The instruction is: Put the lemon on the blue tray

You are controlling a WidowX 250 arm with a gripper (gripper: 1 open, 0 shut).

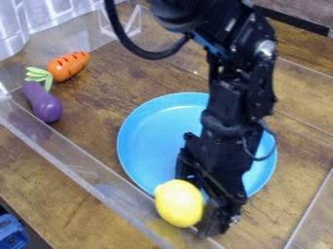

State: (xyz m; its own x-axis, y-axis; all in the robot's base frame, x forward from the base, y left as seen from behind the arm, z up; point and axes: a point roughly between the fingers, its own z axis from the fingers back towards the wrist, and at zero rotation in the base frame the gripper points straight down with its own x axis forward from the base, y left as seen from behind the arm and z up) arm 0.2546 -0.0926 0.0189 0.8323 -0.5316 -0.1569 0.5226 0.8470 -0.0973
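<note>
At lower centre, my gripper (205,206) is closed around the lemon (180,202) at the blue tray (150,131) rim, holding it there.

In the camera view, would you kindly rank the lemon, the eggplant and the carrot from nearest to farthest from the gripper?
1. Lemon: held in the gripper, at the blue tray's near edge.
2. Eggplant: far left on the table.
3. Carrot: upper left, beyond the eggplant.
</note>
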